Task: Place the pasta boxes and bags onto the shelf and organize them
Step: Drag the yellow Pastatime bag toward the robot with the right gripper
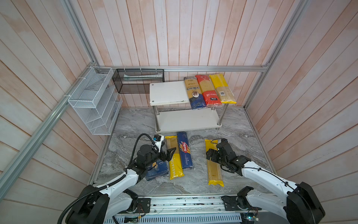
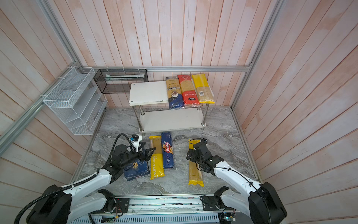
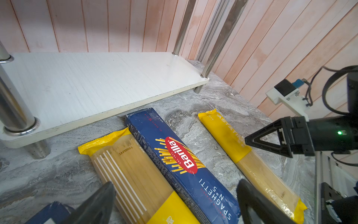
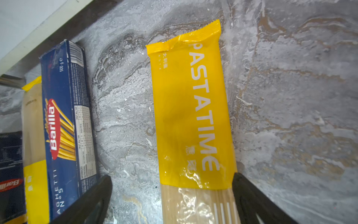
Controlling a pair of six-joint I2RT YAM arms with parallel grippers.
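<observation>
Straddling the lone PASTATIME bag [image 4: 189, 108] lying in front of the shelf [image 1: 168, 93], the right gripper [image 4: 172, 176] hangs with jaws spread wide (nothing held), apparently squared across its narrow width for a pinch.

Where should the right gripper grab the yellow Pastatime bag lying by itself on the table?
Across its narrow width, from above, near mid-length. The lone PASTATIME bag lies flat with bare table along both long edges, and the open right gripper straddles it.
</observation>
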